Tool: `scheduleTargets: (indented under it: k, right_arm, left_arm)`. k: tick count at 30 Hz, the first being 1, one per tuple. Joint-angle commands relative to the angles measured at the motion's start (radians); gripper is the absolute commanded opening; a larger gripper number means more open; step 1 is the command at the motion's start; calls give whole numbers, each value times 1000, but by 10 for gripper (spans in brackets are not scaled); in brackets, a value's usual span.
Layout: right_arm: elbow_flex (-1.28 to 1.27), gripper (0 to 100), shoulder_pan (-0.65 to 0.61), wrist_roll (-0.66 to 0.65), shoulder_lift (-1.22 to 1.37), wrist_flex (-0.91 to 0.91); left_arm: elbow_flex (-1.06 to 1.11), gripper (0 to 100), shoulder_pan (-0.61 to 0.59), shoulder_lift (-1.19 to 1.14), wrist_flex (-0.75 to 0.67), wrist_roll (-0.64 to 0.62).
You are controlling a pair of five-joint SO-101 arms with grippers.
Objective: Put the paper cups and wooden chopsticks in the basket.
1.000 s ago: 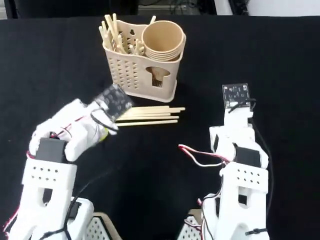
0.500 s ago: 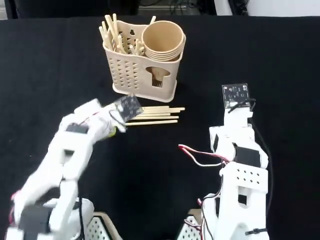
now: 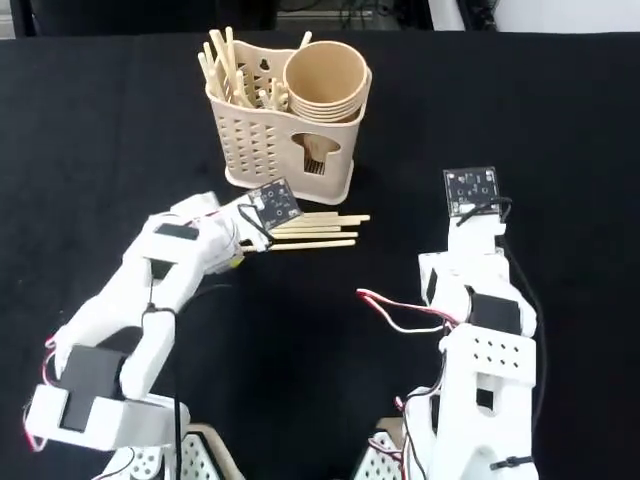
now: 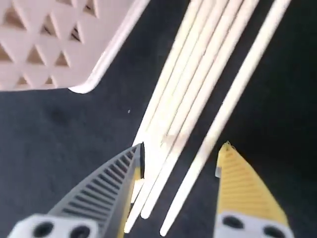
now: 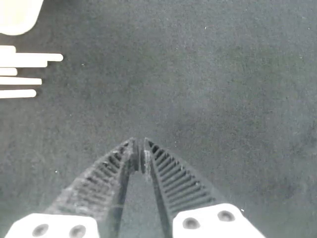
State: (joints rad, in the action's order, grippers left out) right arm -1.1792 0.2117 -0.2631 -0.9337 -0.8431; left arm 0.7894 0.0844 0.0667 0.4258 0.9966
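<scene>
Several wooden chopsticks point(image 3: 312, 230) lie side by side on the black table just in front of the beige basket point(image 3: 285, 150). The basket holds a stack of paper cups point(image 3: 326, 78) and a bundle of chopsticks point(image 3: 225, 65). My left gripper point(image 4: 181, 148) is open at the loose chopsticks' point(image 4: 198, 104) near ends, its grey finger on one side of the bundle and its yellow finger on the other. In the high view the left arm point(image 3: 200, 245) ends at their left tips. My right gripper point(image 5: 139, 148) is shut over bare table, holding nothing, to the right of the chopstick tips point(image 5: 25, 74).
The basket's perforated corner point(image 4: 64, 44) lies close beside the left gripper. The right arm point(image 3: 478, 290) rests at the table's right with a red and white cable point(image 3: 395, 312) looping out to its left.
The left arm has swung forward and to the right, bringing its gripper down onto the near ends of the loose chopsticks. The right arm has kept still.
</scene>
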Motion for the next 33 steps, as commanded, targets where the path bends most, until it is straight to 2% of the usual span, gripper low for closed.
scheduleTargets:
  k: [1,6,9,13,18,23,27,31,33]
  right_arm:
    - [5,25,-8,-2,-4,21]
    - [4,25,-8,-2,-5,21]
    - [4,25,-8,-2,-5,21]
    - [4,25,-8,-2,-5,21]
    - [4,25,-8,-2,-5,21]
    - [4,25,-8,-2,-5,21]
    - [4,25,-8,-2,-5,21]
    - [4,25,-8,-2,-5,21]
    - [4,25,-8,-2,-5,21]
  left_arm:
    - [-91,252,5,-89,-3,-6]
    - [-81,181,-25,-133,0,0]
    - [-30,137,-36,-72,74,92]
    - [77,24,-39,95,175,190]
    - [237,30,-53,394,270,195]
    - [403,30,-53,744,333,180]
    - [476,30,-58,987,407,107]
    - [486,30,-137,1155,519,78]
    - [484,30,-197,1220,531,-8]
